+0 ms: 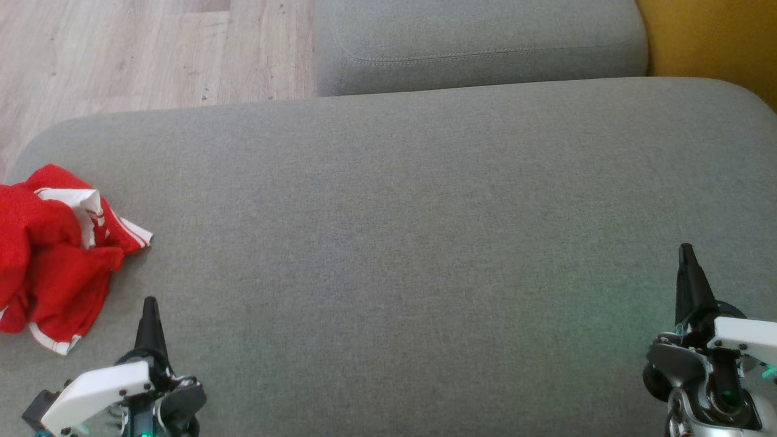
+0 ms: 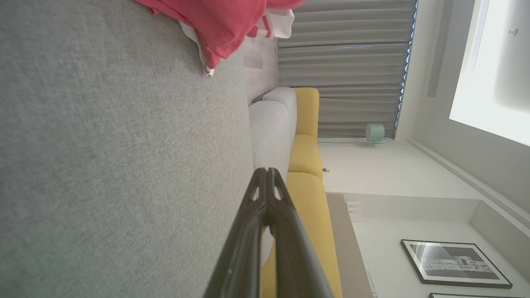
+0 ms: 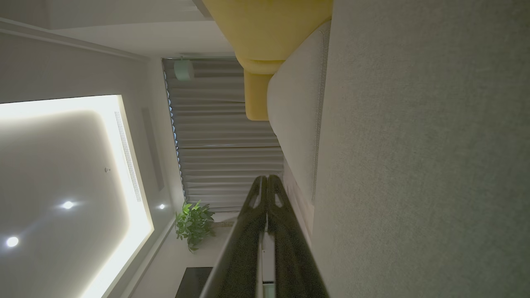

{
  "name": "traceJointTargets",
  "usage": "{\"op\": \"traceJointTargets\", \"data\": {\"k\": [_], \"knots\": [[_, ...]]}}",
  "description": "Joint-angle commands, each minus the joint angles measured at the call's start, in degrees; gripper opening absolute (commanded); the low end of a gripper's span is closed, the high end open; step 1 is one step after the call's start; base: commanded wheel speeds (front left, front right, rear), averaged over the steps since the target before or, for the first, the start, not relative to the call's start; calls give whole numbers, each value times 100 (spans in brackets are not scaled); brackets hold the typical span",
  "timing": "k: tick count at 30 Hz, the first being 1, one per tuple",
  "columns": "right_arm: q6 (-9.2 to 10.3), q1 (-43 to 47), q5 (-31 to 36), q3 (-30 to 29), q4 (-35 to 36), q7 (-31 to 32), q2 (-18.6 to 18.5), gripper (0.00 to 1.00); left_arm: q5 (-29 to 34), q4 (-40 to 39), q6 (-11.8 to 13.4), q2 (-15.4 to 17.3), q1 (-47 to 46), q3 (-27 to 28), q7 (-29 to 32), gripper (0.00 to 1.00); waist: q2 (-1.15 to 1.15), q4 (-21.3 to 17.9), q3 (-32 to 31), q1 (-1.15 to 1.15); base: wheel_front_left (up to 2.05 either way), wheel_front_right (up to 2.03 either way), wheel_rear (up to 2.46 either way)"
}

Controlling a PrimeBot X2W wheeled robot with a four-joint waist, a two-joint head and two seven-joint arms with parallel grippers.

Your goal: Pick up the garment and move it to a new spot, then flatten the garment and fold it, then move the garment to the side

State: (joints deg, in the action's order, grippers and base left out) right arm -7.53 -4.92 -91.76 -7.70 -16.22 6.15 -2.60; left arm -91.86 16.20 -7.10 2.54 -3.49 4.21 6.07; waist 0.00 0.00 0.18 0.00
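Biggest first: a wide grey seat cushion [image 1: 425,243], flat and bare across the middle. Behind it, at twelve o'clock, a smaller grey cushion [image 1: 479,48]. Then wood floor [image 1: 121,54] at eleven o'clock and a yellow couch [image 1: 716,42] at one o'clock.

Next, the red garment [image 1: 54,261] with white trim. Sits in a crumpled heap at nine o'clock on the seat cushion, right at its left end, partly past the edge of the head view. Not flat, not folded, not held.

Looks soft, light and floppy, so likely to sag and bunch when lifted, not to slip or break. Best to pinch a thick fold or the white-edged hem on the near side of the heap, close to the left gripper. Safer than grabbing one thin layer.

Smallest: the left gripper [image 1: 150,311] at seven o'clock, fingers pressed tight together, empty, near the heap but not touching. Last, the right gripper [image 1: 688,258] at four o'clock, also pinched closed on nothing, well apart from the garment. Needs to spread wide before any grab.
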Motion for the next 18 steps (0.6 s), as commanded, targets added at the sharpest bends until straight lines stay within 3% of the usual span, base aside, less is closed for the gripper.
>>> {"op": "traceJointTargets", "data": {"k": [1,18], "knots": [[4,-126,-42,120,220,32,-28,0,-32,-217,-39,33,-269,228,40,0,0,0,0,0,0,0,0],[4,-126,-42,120,220,32,-28,0,-32,-217,-39,33,-269,228,40,0,0,0,0,0,0,0,0]]}}
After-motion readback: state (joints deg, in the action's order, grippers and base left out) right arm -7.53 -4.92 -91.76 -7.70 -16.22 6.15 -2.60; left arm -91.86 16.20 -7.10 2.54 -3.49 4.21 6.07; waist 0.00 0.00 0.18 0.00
